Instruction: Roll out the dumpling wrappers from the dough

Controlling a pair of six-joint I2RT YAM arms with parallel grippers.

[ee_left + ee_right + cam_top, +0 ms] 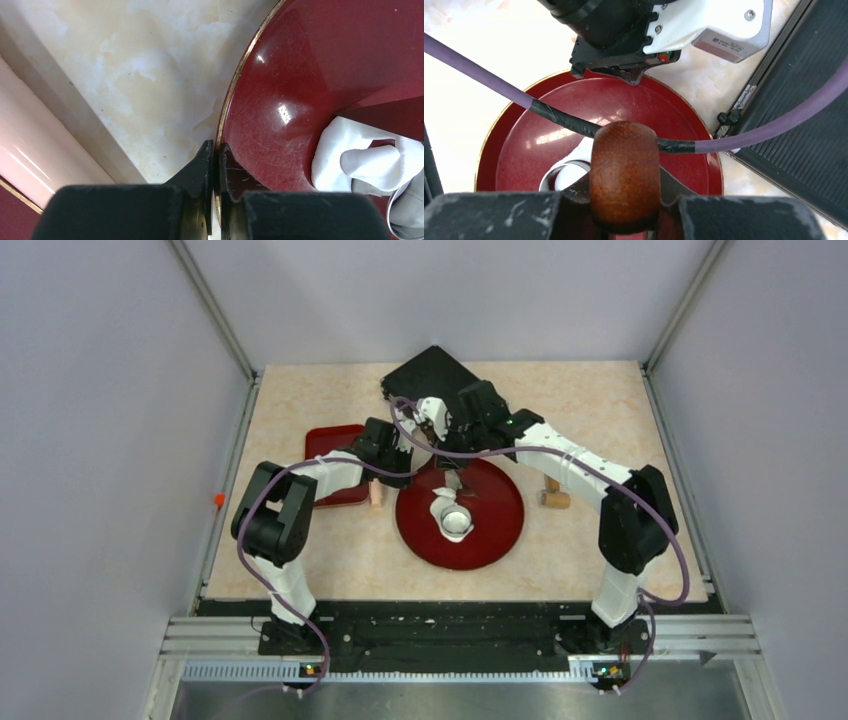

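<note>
Rim of red plate [300,60] pinched in left claw [214,147], tabletop [150,75] beside; right claw [624,217] clamps wooden handle of flat-bladed tool near dough [350,150].

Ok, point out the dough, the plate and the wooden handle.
dough [365,162], left wrist view, folded white middle.
plate [524,150], right wrist view, bare inner face.
wooden handle [624,170], right wrist view, rounded end.

Looks down past the right claw [624,200], clamped on a brown wooden tool handle [624,170] seen end-on. Hangs above a round red plate [519,150] with a gold rim. Catches white dough [583,149] and a clear ring cutter [555,171] just left of the handle. Takes in a purple cable [474,67] across the front, the left claw [633,79] at the plate's far rim, and a black ribbed case [804,125] on the pale worktop [474,30].
</note>
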